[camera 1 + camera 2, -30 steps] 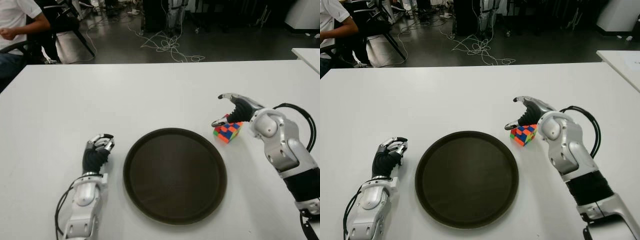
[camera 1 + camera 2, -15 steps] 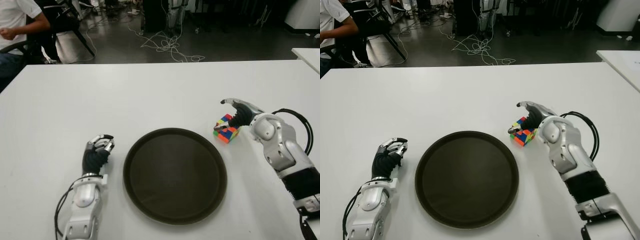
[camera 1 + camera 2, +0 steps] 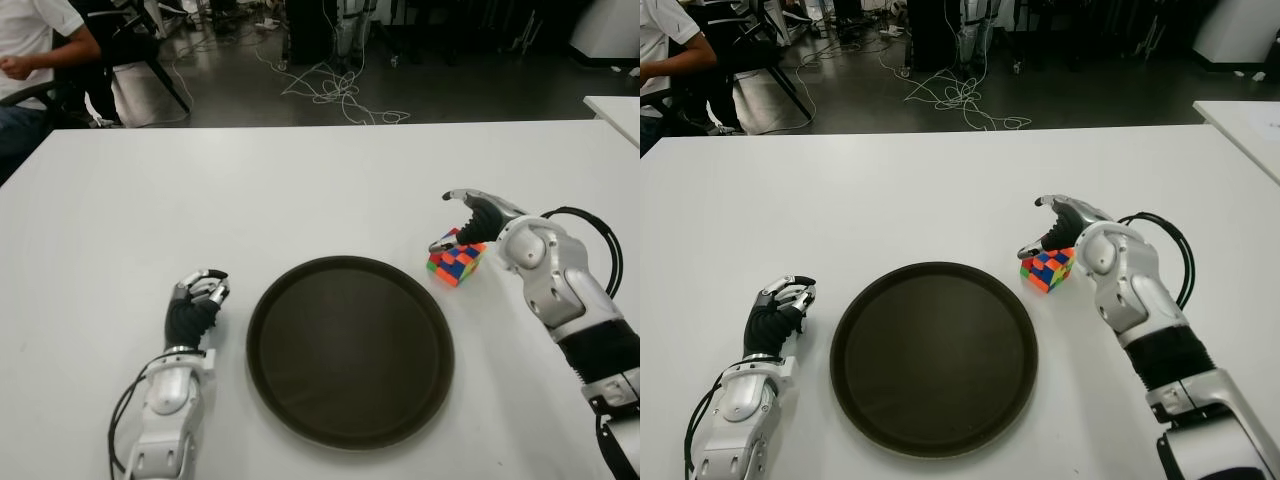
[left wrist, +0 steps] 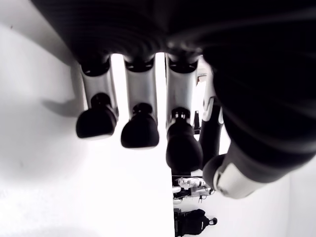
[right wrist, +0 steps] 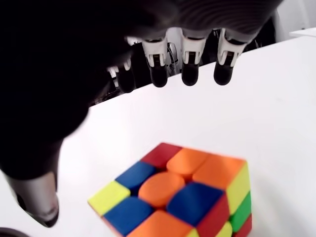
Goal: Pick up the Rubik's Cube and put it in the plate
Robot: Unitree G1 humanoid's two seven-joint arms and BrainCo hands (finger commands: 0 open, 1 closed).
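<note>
The Rubik's Cube sits on the white table just off the upper right rim of the round dark plate; the plate holds nothing. My right hand hovers over the cube with fingers spread, thumb on the plate side, and in the right wrist view the cube lies below the open fingers without being gripped. My left hand shows to the left of the plate with fingers curled and nothing in them.
The white table fills the foreground. A person sits at the far left corner. Cables lie on the floor behind the table. Another white table edge shows at the far right.
My right hand dipped toward the cube and has lifted slightly again, staying open over it. The cube, the plate and my left hand have not moved.
</note>
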